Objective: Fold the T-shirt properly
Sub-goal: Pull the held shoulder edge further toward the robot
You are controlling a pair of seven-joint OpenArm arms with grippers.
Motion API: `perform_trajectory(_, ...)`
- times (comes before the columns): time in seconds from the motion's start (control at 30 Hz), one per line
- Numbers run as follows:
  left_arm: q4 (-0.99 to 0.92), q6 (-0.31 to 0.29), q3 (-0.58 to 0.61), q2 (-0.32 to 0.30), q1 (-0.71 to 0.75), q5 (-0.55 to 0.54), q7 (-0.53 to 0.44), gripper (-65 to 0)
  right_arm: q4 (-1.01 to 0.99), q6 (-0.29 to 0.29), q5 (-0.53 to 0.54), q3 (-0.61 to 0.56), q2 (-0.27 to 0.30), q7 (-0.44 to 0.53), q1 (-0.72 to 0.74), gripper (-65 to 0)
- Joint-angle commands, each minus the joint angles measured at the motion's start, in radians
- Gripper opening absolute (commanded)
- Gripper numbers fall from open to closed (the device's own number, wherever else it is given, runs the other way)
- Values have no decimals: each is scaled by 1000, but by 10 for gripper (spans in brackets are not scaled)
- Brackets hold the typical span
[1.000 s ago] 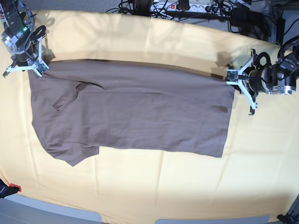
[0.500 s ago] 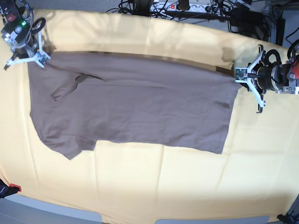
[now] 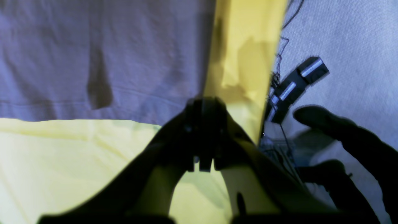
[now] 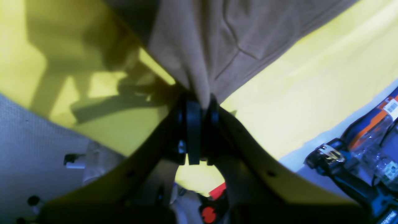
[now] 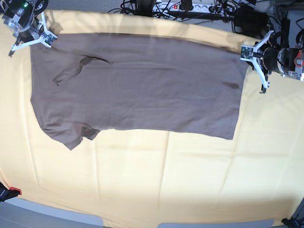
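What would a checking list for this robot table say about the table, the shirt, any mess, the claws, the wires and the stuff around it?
Surface: pale yellow table cloth, lightly creased.
Job's things: taupe short-sleeved T-shirt spread sideways, folded lengthwise, collar end at the base view's left.
Clutter: nothing seen on the cloth.
Grippers: right gripper shut on the T-shirt's far collar-end corner; left gripper shut at the far hem corner.
Cables: black tangle and white power strip behind the table.
Surroundings: grey carpet.

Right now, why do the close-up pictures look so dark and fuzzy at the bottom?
Left wrist view: the end effector is a backlit, blurred silhouette, and the shirt looks bluish. Right wrist view: same dark silhouette, with hard shadows on the yellow cloth. Base view: evenly lit, slightly curved edges.
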Motion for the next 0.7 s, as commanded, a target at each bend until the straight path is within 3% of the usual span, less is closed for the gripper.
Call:
perform_trajectory(0.0, 10, -1, -14, -33, -3, -5, 0, -650, 13, -3, -16, 10, 18, -23, -13, -650)
perform_trajectory(0.27, 12, -1, -14, -68, 33, -9, 0, -650, 13, 7, -18, 10, 18, -24, -92, -650)
perform_trajectory(0.67, 69, -1, -14, -99, 63, -53, 26, -650, 13, 8, -10, 10, 18, -26, -99, -650)
